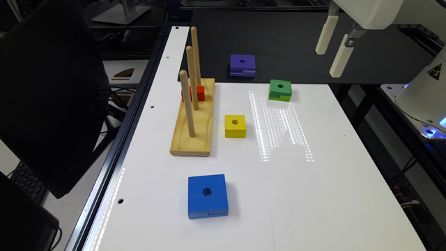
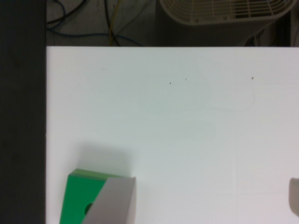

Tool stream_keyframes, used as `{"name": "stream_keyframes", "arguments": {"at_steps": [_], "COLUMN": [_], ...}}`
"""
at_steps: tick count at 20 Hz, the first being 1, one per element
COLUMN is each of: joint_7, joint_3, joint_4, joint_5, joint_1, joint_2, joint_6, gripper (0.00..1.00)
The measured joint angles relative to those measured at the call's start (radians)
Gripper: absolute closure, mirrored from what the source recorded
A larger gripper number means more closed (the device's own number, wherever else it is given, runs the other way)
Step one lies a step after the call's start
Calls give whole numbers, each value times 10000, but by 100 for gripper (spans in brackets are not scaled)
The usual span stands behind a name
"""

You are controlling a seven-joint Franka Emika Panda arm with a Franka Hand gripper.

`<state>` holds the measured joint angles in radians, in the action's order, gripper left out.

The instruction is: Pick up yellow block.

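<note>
On the glossy white tabletop, the pale wooden three-peg base stands just beside the small bright-yellow square wooden block with a round centre hole. The white gripper hangs high, fingers spread, empty.

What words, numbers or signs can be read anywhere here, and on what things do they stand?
No words or numbers can be read.
A yellow triangular warning sign stands on the white robot base at the exterior view's right; its symbol is too small to make out.
The yellow block, the other blocks and the white table bear no text.
</note>
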<state>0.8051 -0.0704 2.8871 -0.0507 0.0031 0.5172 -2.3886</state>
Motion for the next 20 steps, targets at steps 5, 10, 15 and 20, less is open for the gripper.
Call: {"name": "stream_keyframes", "arguments": {"at_steps": [5,10,15,20], "joint_7": [0,0,1,32], "joint_3": [0,-7,-42,-118], "joint_4": [-154,-509,-1059,-1756], "joint_5": [0,0,0,0], "joint_1": [0,3,10,9], "joint_2": [-38,-316,-1131,-2109], "joint_6": [-55,-83,-388,-614], "gripper": [0,0,0,0]}}
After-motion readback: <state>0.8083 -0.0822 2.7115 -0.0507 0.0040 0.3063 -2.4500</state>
